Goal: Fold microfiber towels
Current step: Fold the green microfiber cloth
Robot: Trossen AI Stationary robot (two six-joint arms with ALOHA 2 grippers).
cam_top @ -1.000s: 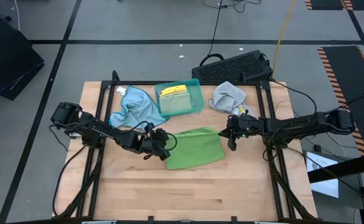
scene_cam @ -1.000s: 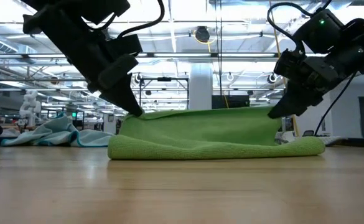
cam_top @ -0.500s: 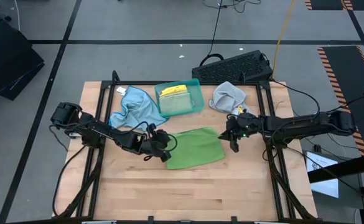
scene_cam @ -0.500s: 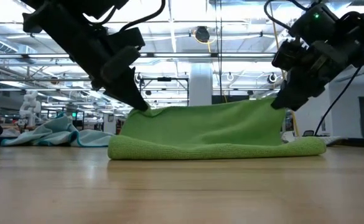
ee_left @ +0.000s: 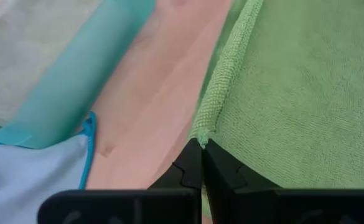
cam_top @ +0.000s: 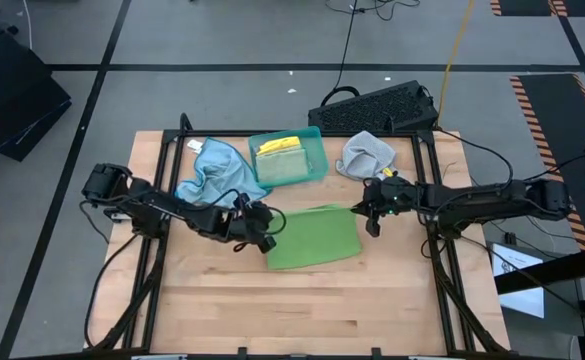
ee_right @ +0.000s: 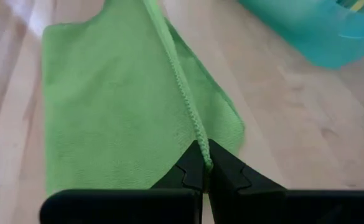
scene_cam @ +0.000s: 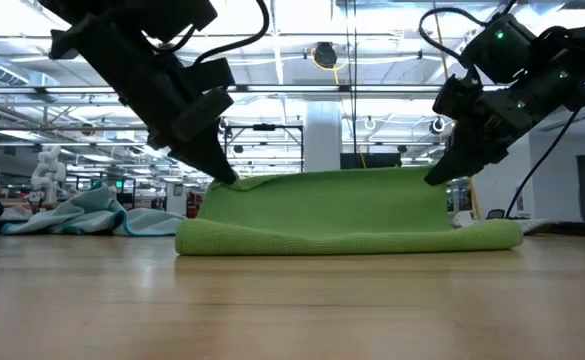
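A green microfiber towel (cam_top: 314, 238) lies mid-table, doubled over, its fold (scene_cam: 347, 240) resting on the wood toward the near edge. My left gripper (cam_top: 269, 224) and my right gripper (cam_top: 370, 214) are each shut on one end of the upper layer's raised edge (scene_cam: 332, 176). A light blue towel (cam_top: 216, 170) lies bunched at the far left and a grey one (cam_top: 365, 155) at the far right. A teal tray (cam_top: 314, 135) at the far middle holds a yellow towel (cam_top: 278, 146) and a pale green one (cam_top: 290, 168). My left gripper pinches the upper layer's left corner (ee_left: 200, 137) at the hem between its two fingers, slanting down from the table's left. That corner is lifted off the lower layer. The hem runs almost straight to the other gripper. My right gripper pinches the upper layer's right corner (ee_right: 200, 153) at the hem between its two fingers, slanting down from the table's right. That corner stands lifted above the lower layer (ee_right: 107, 106), which lies flat on the table.
A black case with a handle sits past the table's far edge, right of the middle. Black frame rails (cam_top: 158, 190) run along both sides of the table. Bare wood (cam_top: 302, 310) stretches from the green towel to the near edge.
Both grippers, still shut, have carried the upper layer's edge a little toward the far edge. That edge stands slightly higher and straighter than before. The fold on the table has stayed where it was.
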